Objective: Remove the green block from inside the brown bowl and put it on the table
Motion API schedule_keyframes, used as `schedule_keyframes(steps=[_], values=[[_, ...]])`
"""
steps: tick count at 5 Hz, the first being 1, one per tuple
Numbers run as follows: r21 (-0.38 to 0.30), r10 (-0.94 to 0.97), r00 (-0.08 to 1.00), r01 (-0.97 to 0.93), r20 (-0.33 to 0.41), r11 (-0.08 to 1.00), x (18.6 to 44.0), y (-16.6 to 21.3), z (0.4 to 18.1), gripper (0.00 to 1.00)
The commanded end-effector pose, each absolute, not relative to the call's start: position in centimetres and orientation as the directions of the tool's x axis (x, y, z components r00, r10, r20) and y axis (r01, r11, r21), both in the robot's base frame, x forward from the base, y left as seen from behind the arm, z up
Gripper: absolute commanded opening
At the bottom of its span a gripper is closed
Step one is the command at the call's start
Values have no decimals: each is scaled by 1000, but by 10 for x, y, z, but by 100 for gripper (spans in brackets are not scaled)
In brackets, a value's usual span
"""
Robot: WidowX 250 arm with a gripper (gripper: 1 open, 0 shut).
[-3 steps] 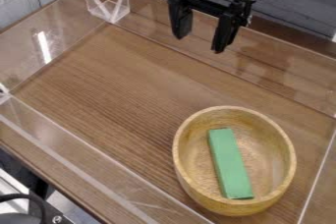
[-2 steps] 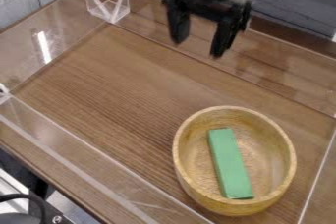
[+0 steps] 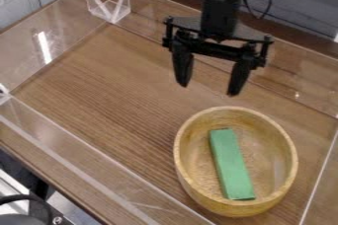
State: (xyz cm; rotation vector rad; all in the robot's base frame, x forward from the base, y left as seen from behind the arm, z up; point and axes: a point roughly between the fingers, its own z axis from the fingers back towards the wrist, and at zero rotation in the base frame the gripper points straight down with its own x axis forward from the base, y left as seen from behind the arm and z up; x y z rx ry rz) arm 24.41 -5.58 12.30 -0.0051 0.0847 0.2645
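Observation:
The green block (image 3: 232,164) lies flat inside the brown bowl (image 3: 193,168), running lengthwise from far to near. The bowl sits on the table (image 3: 106,81) at the near right. My gripper (image 3: 214,81) hangs above the table just beyond the bowl's far rim, fingers pointing down. Its jaws stand wide open with nothing between them. The left finger (image 3: 185,69) and the right finger (image 3: 243,76) are both clear of the bowl.
Low clear plastic walls (image 3: 79,160) edge the table on the left and the near side. A clear folded piece (image 3: 109,4) stands at the far left corner. Bare wood lies left of the bowl.
The gripper has come down and toward the near side, from the far edge of the table to just beyond the bowl's rim. It stays open. Bowl and block have not moved.

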Motion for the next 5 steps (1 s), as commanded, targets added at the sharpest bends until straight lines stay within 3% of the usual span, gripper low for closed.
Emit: schedule_keyframes(steps=[1, 3, 5], values=[[-27, 346, 937, -347, -34, 937, 237, -74, 135, 100], [-68, 491, 871, -492, -26, 868, 218, -99, 125, 100], [-86, 510, 860, -511, -29, 855, 215, -104, 109, 100]])
